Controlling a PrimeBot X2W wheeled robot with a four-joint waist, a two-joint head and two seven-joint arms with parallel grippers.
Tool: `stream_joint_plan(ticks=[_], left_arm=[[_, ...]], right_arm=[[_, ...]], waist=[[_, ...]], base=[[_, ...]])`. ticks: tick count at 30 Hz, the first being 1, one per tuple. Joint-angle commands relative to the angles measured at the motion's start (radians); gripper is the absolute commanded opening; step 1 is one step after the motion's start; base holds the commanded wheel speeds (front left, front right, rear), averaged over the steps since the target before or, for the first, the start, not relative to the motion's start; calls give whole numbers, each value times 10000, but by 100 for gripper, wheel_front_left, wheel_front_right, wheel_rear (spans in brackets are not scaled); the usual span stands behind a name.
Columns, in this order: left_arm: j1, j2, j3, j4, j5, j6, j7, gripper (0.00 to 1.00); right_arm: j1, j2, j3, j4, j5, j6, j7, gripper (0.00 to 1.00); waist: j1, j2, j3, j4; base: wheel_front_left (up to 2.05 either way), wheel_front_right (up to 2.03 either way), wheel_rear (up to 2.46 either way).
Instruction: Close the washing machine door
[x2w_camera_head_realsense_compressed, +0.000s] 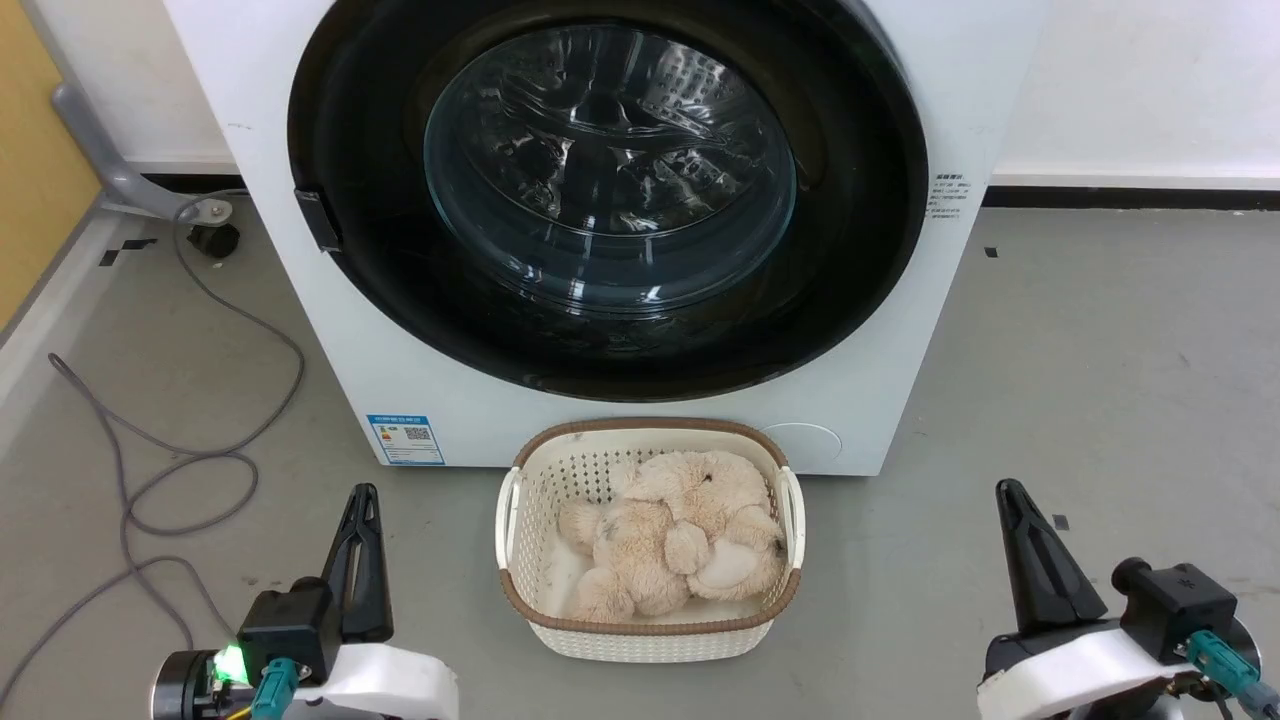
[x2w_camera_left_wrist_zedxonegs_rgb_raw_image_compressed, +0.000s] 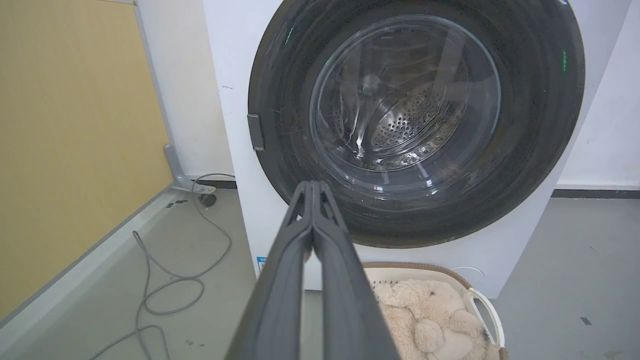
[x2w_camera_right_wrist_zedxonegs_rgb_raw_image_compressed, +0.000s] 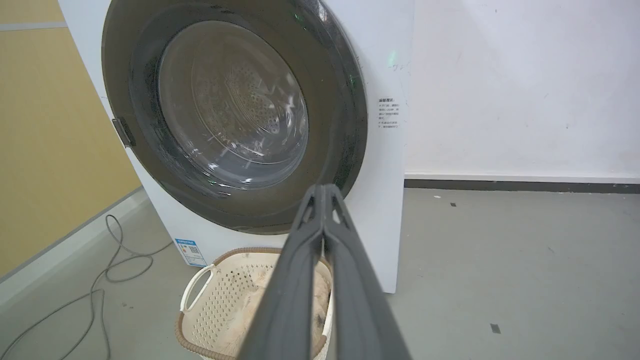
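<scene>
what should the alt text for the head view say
A white washing machine stands at top, its round black door flush against the front, apparently shut. On the grey floor before it sits a basket holding a beige plush toy, with the left gripper and right gripper low at either side, both shut, touching nothing.

A grey floor (x2w_camera_head_realsense_compressed: 1100, 350) is bounded by a white wall (x2w_camera_right_wrist_zedxonegs_rgb_raw_image_compressed: 525, 85) with dark skirting; a yellow panel (x2w_camera_left_wrist_zedxonegs_rgb_raw_image_compressed: 75, 125) is seen at left.
</scene>
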Motion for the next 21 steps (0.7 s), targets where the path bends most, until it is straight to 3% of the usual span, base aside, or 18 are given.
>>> stream_joint_plan(ticks=[1,21], left_arm=[[-12,4,19,-51,75,-26,52,0],[-22,6,57,-148,152,-190,461,0]], right_arm=[[56,10,-4,-78,-74,-2,58,0],[102,18,-6,-334,-358,-3,469,0]], waist=[[1,0,-1,0],[1,0,-20,0]], base=[[0,0,0],[0,0,0]])
